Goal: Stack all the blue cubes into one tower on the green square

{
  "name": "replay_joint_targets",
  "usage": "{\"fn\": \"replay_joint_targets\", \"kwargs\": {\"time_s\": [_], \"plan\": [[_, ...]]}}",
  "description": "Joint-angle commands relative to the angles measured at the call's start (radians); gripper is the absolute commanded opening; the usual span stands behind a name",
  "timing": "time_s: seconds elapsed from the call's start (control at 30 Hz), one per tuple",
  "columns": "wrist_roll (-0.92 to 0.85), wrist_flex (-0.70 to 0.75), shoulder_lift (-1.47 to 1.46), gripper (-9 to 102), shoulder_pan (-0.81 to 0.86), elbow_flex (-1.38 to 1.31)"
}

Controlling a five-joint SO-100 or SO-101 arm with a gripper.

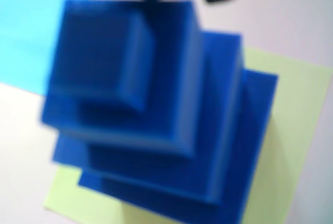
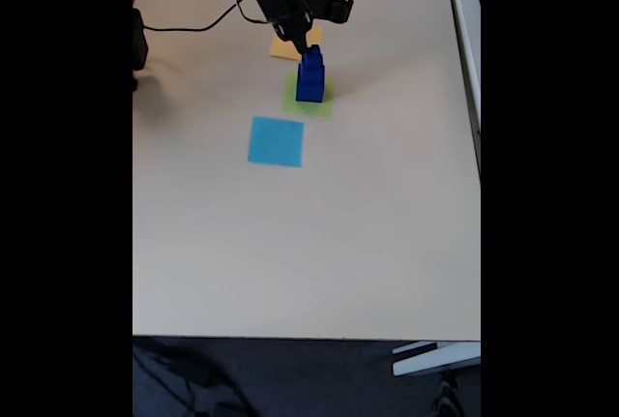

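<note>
On the beige table, the blue cubes stand stacked in a four-tier tower on the green square, the gripper just above with fingers apparently parted, so stacking looks finished and only a straight lift-away remains.

No text, label, brand, number or sign can be read in either the wrist view or the fixed view; every surface shown is plain and unmarked.
</note>
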Motion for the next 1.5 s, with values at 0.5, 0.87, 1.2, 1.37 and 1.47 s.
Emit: {"fn": "replay_joint_targets", "kwargs": {"time_s": [0.5, 0.87, 1.2, 1.37, 1.47], "plan": [[-0.008, -0.012, 0.000, 0, 0.003, -0.086], [0.057, 0.021, 0.038, 0, -0.026, -0.064], [0.110, 0.236, 0.046, 0, -0.075, -0.250], [0.114, 0.321, 0.041, 0, -0.080, -0.350], [0.115, 0.364, 0.040, 0, -0.075, -0.380]]}}
